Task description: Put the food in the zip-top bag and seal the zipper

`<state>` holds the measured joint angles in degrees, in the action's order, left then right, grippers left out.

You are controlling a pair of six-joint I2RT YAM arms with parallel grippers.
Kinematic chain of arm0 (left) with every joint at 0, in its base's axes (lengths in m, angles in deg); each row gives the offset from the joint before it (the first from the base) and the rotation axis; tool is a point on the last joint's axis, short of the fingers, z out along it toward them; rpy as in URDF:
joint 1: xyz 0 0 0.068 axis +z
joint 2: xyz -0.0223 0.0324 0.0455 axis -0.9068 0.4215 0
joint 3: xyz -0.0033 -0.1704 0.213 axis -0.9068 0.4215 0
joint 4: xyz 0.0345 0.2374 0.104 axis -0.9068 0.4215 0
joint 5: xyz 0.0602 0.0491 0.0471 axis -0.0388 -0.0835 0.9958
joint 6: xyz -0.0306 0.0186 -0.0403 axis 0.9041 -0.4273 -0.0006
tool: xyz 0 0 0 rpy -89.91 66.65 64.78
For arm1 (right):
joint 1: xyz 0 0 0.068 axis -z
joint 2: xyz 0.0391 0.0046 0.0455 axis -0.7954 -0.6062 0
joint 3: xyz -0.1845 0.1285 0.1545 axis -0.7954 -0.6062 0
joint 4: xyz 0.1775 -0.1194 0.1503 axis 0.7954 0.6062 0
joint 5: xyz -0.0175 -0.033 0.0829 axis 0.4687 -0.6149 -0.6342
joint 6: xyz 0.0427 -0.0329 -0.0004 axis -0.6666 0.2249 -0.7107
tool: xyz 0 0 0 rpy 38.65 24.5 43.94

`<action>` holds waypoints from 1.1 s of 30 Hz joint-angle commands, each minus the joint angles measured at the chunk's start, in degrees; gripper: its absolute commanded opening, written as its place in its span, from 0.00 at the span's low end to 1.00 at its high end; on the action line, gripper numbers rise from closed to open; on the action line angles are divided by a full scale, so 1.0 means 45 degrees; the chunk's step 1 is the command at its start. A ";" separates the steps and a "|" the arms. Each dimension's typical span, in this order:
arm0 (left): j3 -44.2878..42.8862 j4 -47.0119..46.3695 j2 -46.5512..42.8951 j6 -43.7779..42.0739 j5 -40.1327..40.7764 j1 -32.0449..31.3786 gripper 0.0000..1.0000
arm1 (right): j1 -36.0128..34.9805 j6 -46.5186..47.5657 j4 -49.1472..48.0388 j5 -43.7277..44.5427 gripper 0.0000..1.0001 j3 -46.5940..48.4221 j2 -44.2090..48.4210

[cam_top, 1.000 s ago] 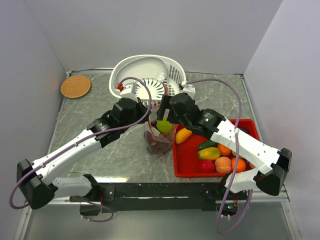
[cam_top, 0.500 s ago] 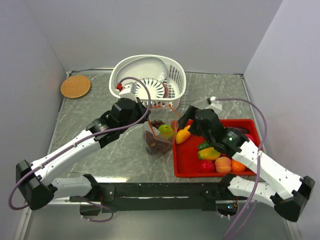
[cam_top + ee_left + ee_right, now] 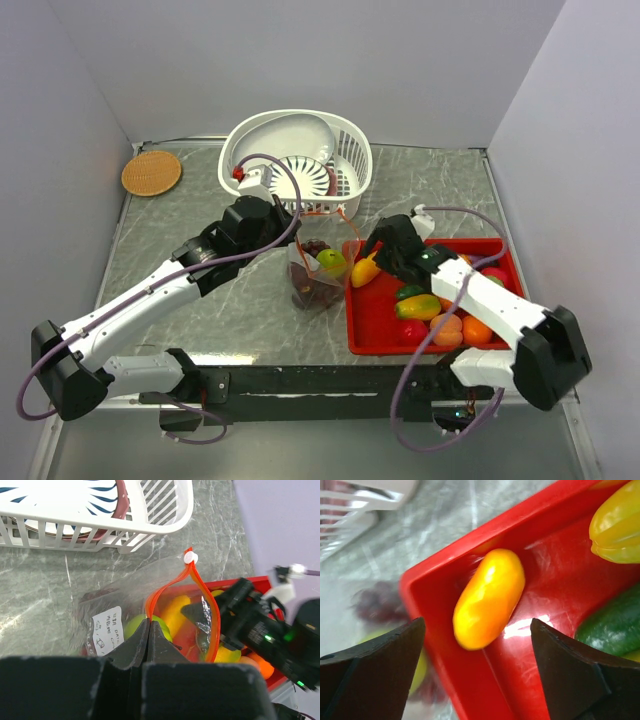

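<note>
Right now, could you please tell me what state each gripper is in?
Left gripper: closed, pinching the zip-top bag at its zipper.
Right gripper: open, holding nothing, over the orange mango.

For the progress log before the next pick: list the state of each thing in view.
bag: mouth open, pear and grapes inside.
zipper: unsealed.
left hand: shut on bag's rim.
right hand: open, over mango.
mango: lying in tray, ungrasped.

grapes (image 3: 380, 604) blurred, basket (image 3: 165, 517) cropped @ top edge
</note>
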<state>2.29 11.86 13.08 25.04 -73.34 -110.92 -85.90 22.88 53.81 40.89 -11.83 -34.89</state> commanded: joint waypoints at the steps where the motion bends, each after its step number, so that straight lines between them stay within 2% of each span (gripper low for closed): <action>1: -0.0344 -0.0241 -0.0446 -0.0108 0.0012 0.0070 0.01 | 0.0271 -0.0499 -0.0695 -0.0143 0.90 0.0906 -0.1411; 8: -0.0325 -0.0163 -0.0466 -0.0089 0.0090 0.0071 0.01 | 0.0446 -0.0499 -0.1084 -0.0357 0.88 0.1083 -0.2956; 9: -0.0325 -0.0182 -0.0485 -0.0108 0.0109 0.0071 0.01 | 0.0427 -0.0441 -0.1143 -0.0435 0.83 0.0967 -0.3015; 14: -0.0305 -0.0163 -0.0427 -0.0088 0.0129 0.0071 0.01 | 0.0525 -0.0285 -0.1299 -0.0260 0.71 0.0596 -0.2704; 16: -0.0305 -0.0202 -0.0408 -0.0069 0.0110 0.0071 0.01 | 0.0525 -0.0167 -0.1300 -0.0260 0.58 0.0380 -0.2528; 18: -0.0305 -0.0221 -0.0369 -0.0030 0.0071 0.0071 0.01 | 0.0545 -0.0050 -0.1358 -0.0279 0.52 0.0167 -0.2235; 20: -0.0286 -0.0280 -0.0368 0.0009 0.0012 0.0071 0.01 | 0.0545 0.0009 -0.1475 -0.0337 0.53 0.0009 -0.2079; 21: -0.0266 -0.0280 -0.0349 0.0009 -0.0007 0.0071 0.01 | 0.0564 0.0144 -0.1514 -0.0357 0.60 -0.0049 -0.2097; 26: -0.0285 -0.0338 -0.0290 0.0068 -0.0066 0.0071 0.01 | 0.0544 0.0380 -0.1788 -0.0689 0.66 -0.0148 -0.2466; 31: -0.0305 -0.0300 -0.0270 0.0068 -0.0047 0.0071 0.01 | 0.0564 0.0497 -0.1905 -0.0924 0.63 -0.0050 -0.2820; 32: -0.0324 -0.0300 -0.0270 0.0068 -0.0047 0.0071 0.01 | 0.0545 0.0497 -0.1847 -0.0905 0.60 -0.0050 -0.2781; 33: -0.0344 -0.0261 -0.0270 0.0068 -0.0027 0.0071 0.01 | 0.0544 0.0575 -0.1789 -0.0846 0.52 -0.0011 -0.2704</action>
<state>2.29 12.54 12.67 25.09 -73.31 -110.89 -83.76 24.30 47.01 36.84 -12.18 -47.31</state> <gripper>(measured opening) 0.018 0.622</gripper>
